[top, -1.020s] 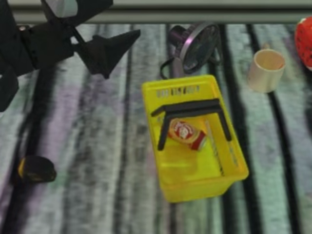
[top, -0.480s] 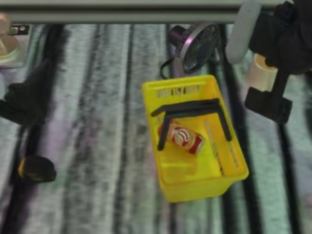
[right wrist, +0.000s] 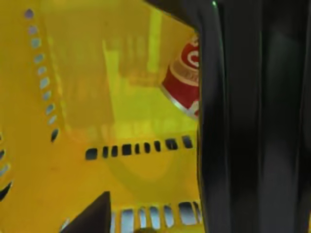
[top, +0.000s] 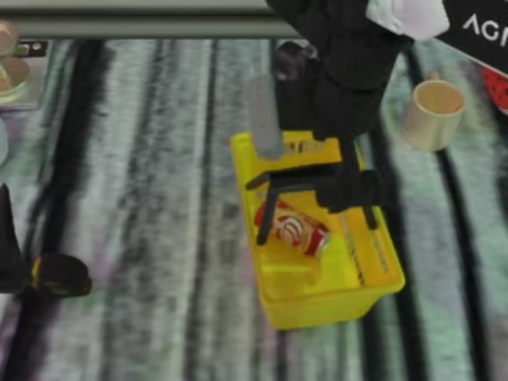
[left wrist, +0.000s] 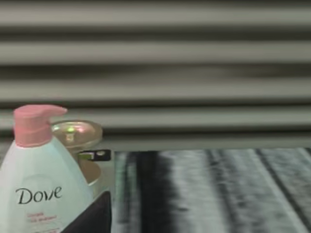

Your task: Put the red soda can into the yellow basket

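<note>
The red soda can (top: 291,226) lies on its side inside the yellow basket (top: 317,305), partly under the black folding handles (top: 274,181). My right gripper (top: 349,190) hangs open over the basket's far half, right at the handles and just right of the can. In the right wrist view the basket's slotted wall (right wrist: 73,97) fills the picture. There the can (right wrist: 184,80) peeks out beside a black handle bar (right wrist: 243,121), and one fingertip (right wrist: 92,216) shows. My left arm (top: 6,246) is parked at the table's left edge, with one finger (left wrist: 97,216) in view.
A beige mug (top: 432,111) and a red strawberry-like object (top: 496,87) stand at the back right. A dark fan-like item (top: 287,57) sits behind the basket. A black-and-yellow object (top: 59,275) lies front left. A Dove pump bottle (left wrist: 41,194) and a gold bell (left wrist: 77,133) are back left.
The right arm has swung in from the back right and come down over the basket's handles. The left arm has drawn back to the left edge. The can has settled slightly.
</note>
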